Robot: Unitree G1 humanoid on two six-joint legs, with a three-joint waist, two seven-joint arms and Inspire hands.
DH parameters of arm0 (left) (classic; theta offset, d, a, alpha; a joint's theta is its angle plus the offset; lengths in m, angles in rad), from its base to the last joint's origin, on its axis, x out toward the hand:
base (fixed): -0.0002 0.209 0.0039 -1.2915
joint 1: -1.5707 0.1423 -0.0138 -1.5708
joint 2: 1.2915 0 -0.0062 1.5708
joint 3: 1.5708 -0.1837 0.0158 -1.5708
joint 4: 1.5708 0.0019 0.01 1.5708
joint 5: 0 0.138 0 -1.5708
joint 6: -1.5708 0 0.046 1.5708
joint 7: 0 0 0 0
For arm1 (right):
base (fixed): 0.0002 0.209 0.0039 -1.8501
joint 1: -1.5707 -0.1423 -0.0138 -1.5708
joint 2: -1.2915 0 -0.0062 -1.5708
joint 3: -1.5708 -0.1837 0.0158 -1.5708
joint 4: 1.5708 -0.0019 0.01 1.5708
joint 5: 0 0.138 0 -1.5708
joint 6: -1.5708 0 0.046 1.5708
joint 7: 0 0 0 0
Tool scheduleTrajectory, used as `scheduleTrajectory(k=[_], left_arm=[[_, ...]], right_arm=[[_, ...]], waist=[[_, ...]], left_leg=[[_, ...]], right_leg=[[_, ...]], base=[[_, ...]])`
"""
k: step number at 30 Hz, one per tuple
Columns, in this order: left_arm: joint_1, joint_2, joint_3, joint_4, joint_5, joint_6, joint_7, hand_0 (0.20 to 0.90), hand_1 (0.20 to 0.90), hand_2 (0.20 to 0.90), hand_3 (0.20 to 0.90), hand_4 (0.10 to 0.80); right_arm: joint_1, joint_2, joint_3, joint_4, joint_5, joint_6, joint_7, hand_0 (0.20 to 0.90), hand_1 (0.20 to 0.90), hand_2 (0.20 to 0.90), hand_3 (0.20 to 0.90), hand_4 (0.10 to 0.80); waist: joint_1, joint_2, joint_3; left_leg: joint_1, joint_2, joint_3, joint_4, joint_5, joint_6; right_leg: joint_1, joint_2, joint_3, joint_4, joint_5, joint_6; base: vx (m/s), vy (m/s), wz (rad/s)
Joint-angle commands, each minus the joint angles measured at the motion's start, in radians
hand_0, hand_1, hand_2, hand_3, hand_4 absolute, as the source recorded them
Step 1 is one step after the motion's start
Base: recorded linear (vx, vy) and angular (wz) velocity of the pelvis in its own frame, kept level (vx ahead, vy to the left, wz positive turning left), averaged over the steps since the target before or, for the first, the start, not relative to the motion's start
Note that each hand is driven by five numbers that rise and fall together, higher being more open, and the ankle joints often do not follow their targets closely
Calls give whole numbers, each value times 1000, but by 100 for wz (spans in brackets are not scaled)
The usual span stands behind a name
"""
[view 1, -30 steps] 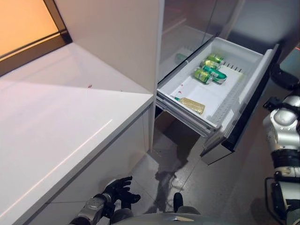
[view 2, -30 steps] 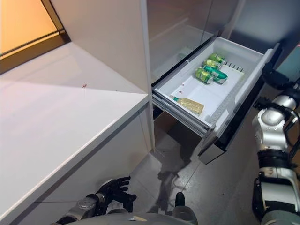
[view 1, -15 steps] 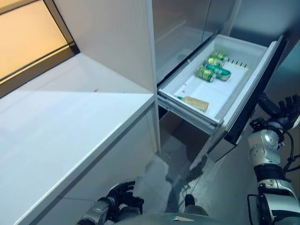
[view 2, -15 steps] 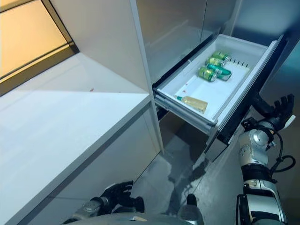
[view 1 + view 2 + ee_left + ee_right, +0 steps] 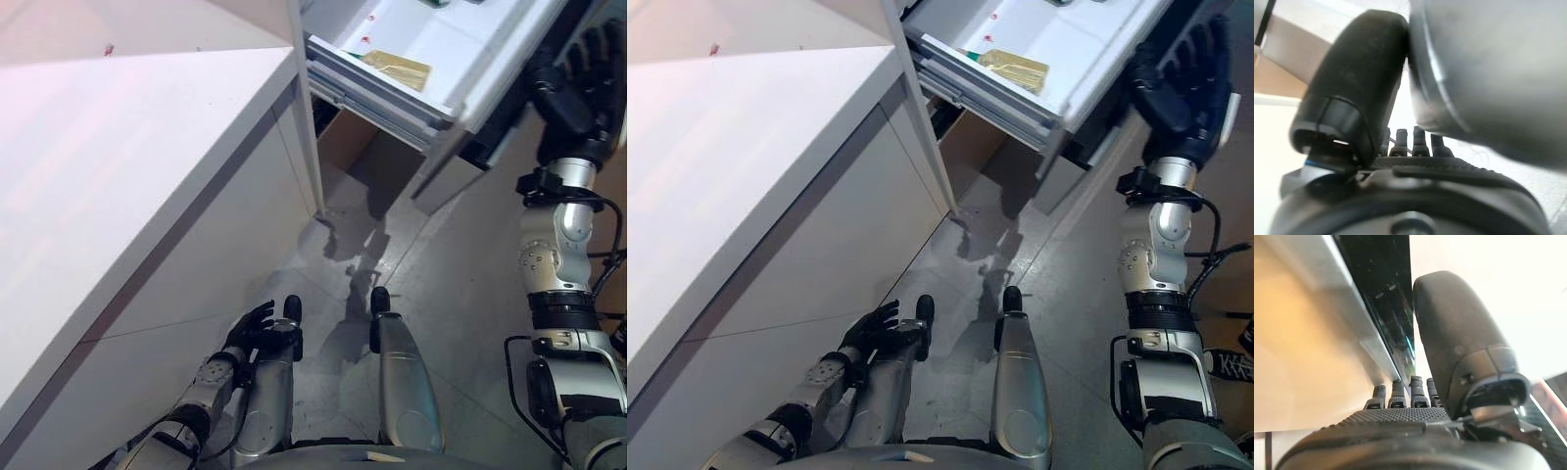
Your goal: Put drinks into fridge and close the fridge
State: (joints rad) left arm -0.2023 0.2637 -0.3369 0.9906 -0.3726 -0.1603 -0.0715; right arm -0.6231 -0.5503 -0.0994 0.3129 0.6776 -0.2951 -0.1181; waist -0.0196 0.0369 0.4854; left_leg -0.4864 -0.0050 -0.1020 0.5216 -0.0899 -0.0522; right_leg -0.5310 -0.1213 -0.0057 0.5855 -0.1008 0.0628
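Observation:
The fridge's white drawer [image 5: 470, 59] stands pulled out at the upper right. A yellowish drink bottle [image 5: 397, 69] lies on its side in the drawer's near end. My right hand [image 5: 1181, 83] is raised at the drawer's dark front panel [image 5: 1383, 289], fingers straight and spread, holding nothing. I cannot tell if it touches the panel. My left hand [image 5: 257, 328] hangs low near the floor, fingers relaxed and empty.
A white counter [image 5: 118, 147] with a cabinet below fills the left side, its corner close to the drawer. The fridge's lower front shows brown under the drawer. Grey floor [image 5: 460, 284] lies open between counter and fridge.
The camera has tipped down, so the drawer now sits at the top edge. My right hand has moved down from beside the drawer to its dark front.

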Motion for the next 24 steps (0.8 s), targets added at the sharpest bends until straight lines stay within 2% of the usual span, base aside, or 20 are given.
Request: scheduleTrajectory(k=[1,3,6,10,16,19,21,24], left_arm=[[87,37,-16,-72,-1,-13,-30,900,900,900,900,800],[88,47,-33,-78,-9,-15,-43,900,900,900,900,800],[88,55,-45,-89,-13,-8,-56,900,900,900,900,800],[102,69,-68,-99,-11,-4,-73,900,900,900,900,800],[99,76,-81,-78,-13,2,-85,900,900,900,900,800],[98,76,-87,-73,-15,2,-86,900,900,900,900,800],[99,73,-90,-68,-18,-2,-87,900,900,900,900,800],[101,69,-87,-54,-21,-10,-90,900,900,900,900,800]], right_arm=[[-159,-34,309,-182,-116,69,346,900,900,900,900,800],[-247,-29,369,-162,-125,134,377,900,900,900,900,800],[-316,-27,416,-120,-141,176,391,900,900,900,900,800],[-392,-25,469,-61,-184,192,383,900,900,900,900,800],[-433,-8,477,0,-186,204,346,900,900,900,900,800],[-442,-14,471,45,-190,183,279,900,900,900,900,800],[-436,-15,445,78,-194,148,178,900,900,900,900,800],[-407,-8,392,90,-175,106,90,900,900,900,900,800]], waist=[[91,-25,-48],[116,-22,-51],[136,-17,-51],[168,-10,-49],[185,-7,-53],[189,-6,-57],[187,-6,-62],[178,-10,-75]], left_leg=[[-1,-110,72,56,-49,122],[-4,-116,61,58,-43,116],[2,-121,51,51,-36,115],[30,-128,26,27,-23,113],[66,-126,10,-2,-11,107],[94,-122,4,-31,-4,104],[119,-114,4,-60,3,102],[153,-103,7,-107,15,100]], right_leg=[[50,31,-45,-12,3,-75],[52,27,-58,-3,-2,-75],[59,21,-70,2,-6,-74],[93,8,-92,-4,-10,-73],[140,-2,-108,-32,-7,-72],[172,-6,-115,-64,-1,-69],[199,-7,-116,-96,6,-66],[228,-4,-115,-146,21,-61]], base=[[26,0,9],[28,6,-9],[38,13,-11],[54,12,27],[34,7,22],[20,7,21],[1,2,11],[-4,-2,17]])
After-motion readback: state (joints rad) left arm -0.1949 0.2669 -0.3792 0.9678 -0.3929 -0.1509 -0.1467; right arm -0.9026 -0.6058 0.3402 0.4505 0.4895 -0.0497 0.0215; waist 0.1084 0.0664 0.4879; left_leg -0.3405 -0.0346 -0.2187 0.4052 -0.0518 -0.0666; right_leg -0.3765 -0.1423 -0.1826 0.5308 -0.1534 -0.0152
